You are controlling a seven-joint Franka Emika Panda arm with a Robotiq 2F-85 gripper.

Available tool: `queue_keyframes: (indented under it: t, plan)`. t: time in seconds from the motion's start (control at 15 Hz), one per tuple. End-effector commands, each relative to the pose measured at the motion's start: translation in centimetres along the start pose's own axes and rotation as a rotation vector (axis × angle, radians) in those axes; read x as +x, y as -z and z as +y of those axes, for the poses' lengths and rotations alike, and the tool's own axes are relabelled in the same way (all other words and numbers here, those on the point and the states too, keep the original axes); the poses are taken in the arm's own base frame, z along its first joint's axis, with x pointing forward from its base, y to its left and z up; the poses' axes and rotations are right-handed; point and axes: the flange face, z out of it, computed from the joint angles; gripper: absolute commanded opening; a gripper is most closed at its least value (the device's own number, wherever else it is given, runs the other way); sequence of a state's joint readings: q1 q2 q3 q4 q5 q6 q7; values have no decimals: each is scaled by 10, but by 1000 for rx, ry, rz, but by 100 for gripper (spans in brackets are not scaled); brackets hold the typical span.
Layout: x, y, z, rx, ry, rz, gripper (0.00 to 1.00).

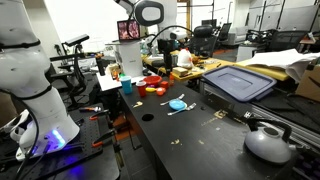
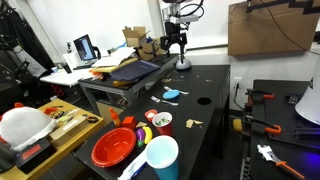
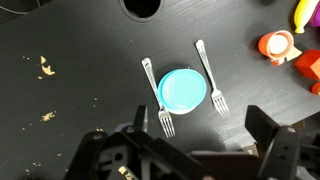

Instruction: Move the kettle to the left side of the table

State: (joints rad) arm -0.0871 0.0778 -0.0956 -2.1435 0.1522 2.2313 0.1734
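**Exterior views, read left to right.** In an exterior view, the white robot base [image 1: 48, 135] stands at 9 o'clock beside the table [image 1: 200, 140]. The gripper [image 1: 168, 42] hangs high at 12 o'clock over the middle of the table. A blue disc [image 1: 178, 104] lies on the black top beneath it, and a grey-blue bin lid [image 1: 240, 82] rests at 2 o'clock. The kettle [image 1: 268, 143] sits upright on the table at 4 o'clock, at the near end, well apart from the gripper.

In an exterior view from the opposite end, a red bowl [image 2: 113, 147] lies at 7 o'clock and a blue cup [image 2: 162, 155] stands at 6 o'clock. The blue disc [image 2: 172, 94] lies near centre and the gripper [image 2: 178, 45] hangs at 12 o'clock. The kettle [image 2: 184, 64] stands at the far end of the table [image 2: 215, 85].

**Wrist view, read left to right.** Pale flecks [image 3: 45, 68] mark the table [image 3: 80, 110] at 9 o'clock. At centre lie a fork [image 3: 157, 95], the blue disc [image 3: 182, 90] and a second fork [image 3: 210, 78], each fork just beside the disc. An orange-red object [image 3: 277, 45] sits at 2 o'clock and a dark round hole [image 3: 145, 8] at 12 o'clock. The gripper [image 3: 182, 140] enters at 6 o'clock with its fingers [image 3: 272, 135] spread wide. Nothing is held between them, and they are raised clear of the table.
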Motion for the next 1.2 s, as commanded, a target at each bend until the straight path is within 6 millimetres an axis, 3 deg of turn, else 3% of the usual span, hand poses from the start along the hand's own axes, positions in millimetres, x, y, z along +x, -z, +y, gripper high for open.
queue_keyframes:
  t: [0.0, 0.33, 0.67, 1.13]
  plan:
    - [11, 1, 8, 2, -82, 15, 100]
    - [28, -14, 36, -6, -201, -13, 100]
    - [58, -29, 72, -36, -288, -8, 100]
    - [108, -28, 99, -85, -339, 37, 100]
